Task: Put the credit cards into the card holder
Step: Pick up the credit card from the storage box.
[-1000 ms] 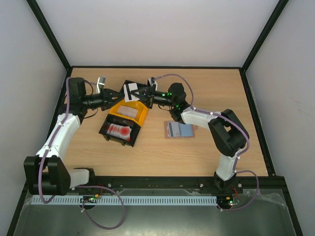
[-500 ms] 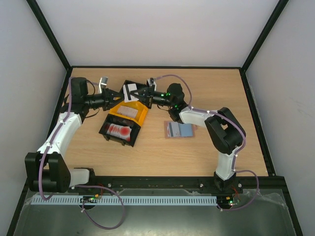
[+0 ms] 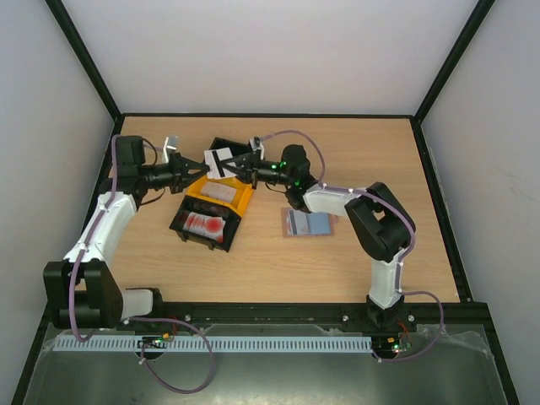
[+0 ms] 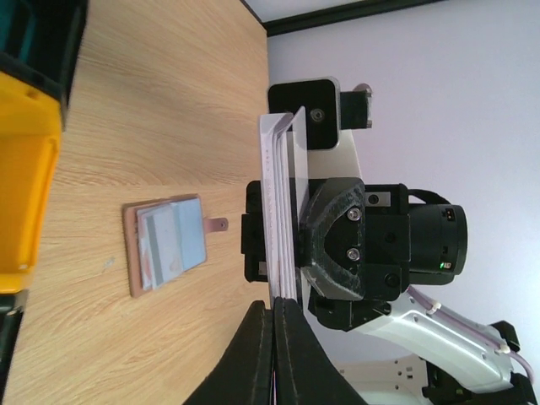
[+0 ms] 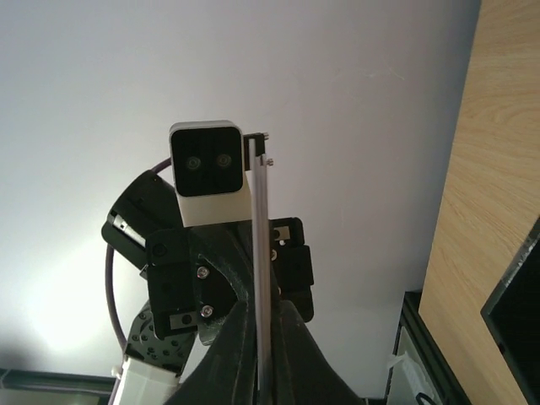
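Inspection from the desk side. A small stack of credit cards (image 3: 221,159), the top one white with a dark stripe, hangs above the trays at 11 o'clock. The left gripper (image 3: 199,165) is clamped on one end, and the right gripper (image 3: 240,163) pinches the other.

Judged light, stiff and slick; best held by a short edge with the leading edge free.

One card holder (image 4: 131,253) lies at 4 o'clock, with apparently two cards (image 4: 181,240) on it.

Trays:
- One yellow tray (image 3: 242,199) holds one pale card (image 3: 218,192).
- The near black tray (image 3: 187,234) holds red-and-white cards (image 3: 204,224), number unclear.
- There is one far black tray (image 3: 221,143).

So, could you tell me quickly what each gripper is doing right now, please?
Left gripper: closed on the stack of credit cards.
Right gripper: closed on the same stack of credit cards.
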`<state>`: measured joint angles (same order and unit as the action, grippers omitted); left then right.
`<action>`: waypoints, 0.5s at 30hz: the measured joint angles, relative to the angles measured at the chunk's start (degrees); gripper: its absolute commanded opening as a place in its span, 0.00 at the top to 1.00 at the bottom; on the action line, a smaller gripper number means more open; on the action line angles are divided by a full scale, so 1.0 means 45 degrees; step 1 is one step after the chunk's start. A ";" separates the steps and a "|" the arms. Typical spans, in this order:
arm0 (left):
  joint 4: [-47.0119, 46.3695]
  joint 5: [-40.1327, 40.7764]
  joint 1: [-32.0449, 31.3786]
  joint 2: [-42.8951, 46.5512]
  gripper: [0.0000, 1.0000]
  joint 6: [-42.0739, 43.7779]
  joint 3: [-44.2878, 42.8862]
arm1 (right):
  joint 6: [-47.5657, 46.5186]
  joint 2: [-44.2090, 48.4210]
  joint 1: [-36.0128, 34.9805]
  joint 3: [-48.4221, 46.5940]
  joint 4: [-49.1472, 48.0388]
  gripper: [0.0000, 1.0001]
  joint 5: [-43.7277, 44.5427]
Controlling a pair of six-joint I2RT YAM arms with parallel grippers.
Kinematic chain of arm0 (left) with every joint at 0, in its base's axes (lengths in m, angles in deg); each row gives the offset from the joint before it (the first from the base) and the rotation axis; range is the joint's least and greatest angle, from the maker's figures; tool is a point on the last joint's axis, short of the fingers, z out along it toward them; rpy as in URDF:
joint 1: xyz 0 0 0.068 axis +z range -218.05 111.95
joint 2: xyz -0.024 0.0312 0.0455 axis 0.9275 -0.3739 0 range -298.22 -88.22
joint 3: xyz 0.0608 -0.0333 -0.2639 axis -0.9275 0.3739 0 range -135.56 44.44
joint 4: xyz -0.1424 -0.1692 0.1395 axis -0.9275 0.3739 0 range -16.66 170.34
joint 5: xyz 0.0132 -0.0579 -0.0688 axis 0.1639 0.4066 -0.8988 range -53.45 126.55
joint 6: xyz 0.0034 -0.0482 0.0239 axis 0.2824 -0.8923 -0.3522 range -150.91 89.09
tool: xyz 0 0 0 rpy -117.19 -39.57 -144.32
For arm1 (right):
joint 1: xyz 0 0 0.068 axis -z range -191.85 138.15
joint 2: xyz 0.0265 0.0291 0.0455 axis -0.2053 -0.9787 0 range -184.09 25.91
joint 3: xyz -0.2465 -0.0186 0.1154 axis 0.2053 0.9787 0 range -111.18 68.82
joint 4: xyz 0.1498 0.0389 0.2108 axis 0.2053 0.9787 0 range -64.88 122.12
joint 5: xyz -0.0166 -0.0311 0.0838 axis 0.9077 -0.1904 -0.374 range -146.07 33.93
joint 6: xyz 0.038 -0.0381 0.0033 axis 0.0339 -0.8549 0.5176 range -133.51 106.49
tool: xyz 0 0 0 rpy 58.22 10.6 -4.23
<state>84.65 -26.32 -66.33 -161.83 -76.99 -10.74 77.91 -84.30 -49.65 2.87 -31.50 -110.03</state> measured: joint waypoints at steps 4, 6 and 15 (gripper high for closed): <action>0.0869 0.0136 0.0432 -0.0024 0.98 0.0525 -0.0005 | -0.0568 -0.0204 -0.0083 0.0000 0.0374 0.97 -0.0015; 0.1530 0.0233 0.0641 -0.0068 0.98 0.0942 -0.0015 | -0.1020 -0.0204 -0.0185 0.0000 0.0850 0.98 -0.0010; 0.3279 0.0622 0.0962 -0.0180 0.98 0.2006 -0.0024 | -0.2705 -0.0257 -0.0452 -0.0015 0.2152 0.98 -0.0102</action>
<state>99.41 -23.52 -62.00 -162.64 -67.97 -10.85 65.74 -85.46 -51.68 2.81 -21.81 -110.49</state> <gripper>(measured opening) 0.027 0.026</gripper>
